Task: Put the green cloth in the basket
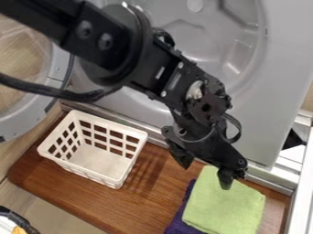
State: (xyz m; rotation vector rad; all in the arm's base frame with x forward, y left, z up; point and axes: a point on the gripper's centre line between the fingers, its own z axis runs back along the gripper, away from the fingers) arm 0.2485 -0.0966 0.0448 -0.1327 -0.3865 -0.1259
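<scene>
The green cloth (223,208) lies folded on the wooden desk (79,196), overlapping a purple cloth (178,223) at one side. Above its upper edge hang the fingers (226,176), spread wide with nothing between them, presumably so they can close on a fold. Well apart, the white basket (98,161) stands upright, its open top leaving room for the cloth to be lowered in.
</scene>
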